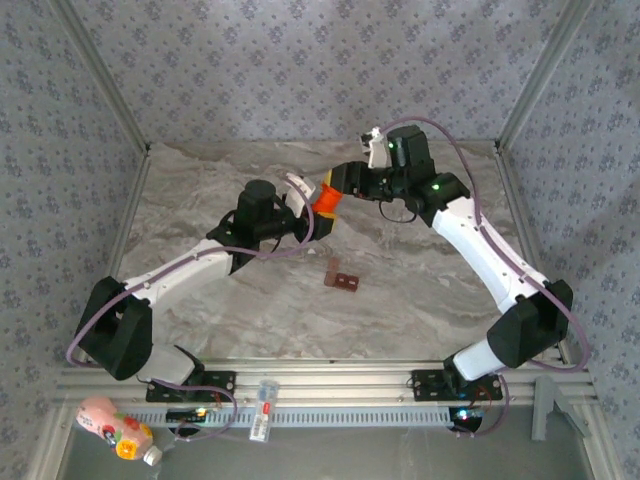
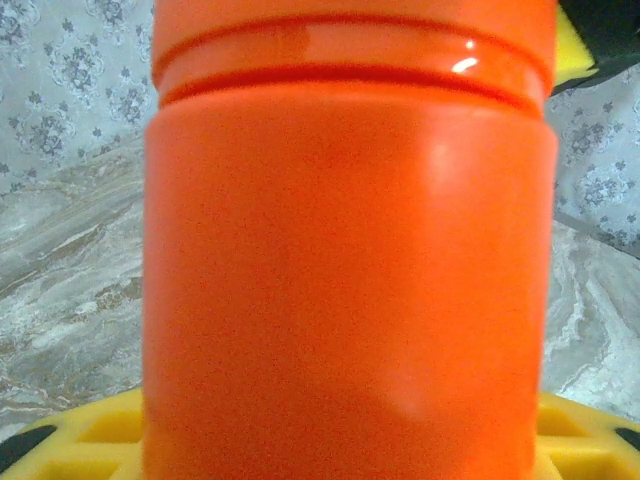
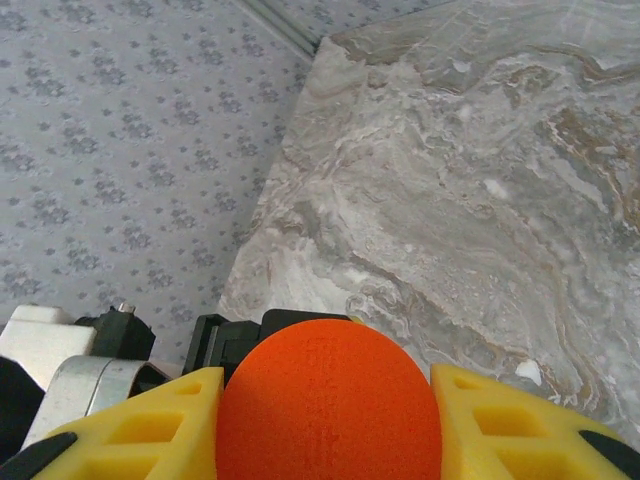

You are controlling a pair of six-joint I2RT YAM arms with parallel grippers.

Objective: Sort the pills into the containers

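I see L gripper [image 1: 314, 206] pinching orange bottle [image 1: 326, 200] round its body. Bottle sits betw. both arms, toward back of table [image 1: 200, 200]. Containers [image 1: 342, 279] – dark reddish strip – lie on table nearer arm bases, apart from both grippers. R gripper [image 1: 338, 186] – yellow fingers [image 3: 150, 430] pressed on bottle's rounded end, both sides.

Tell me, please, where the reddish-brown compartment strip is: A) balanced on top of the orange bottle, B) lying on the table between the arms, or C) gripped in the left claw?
B: the compartment strip lies on the marble table, apart from the orange bottle.
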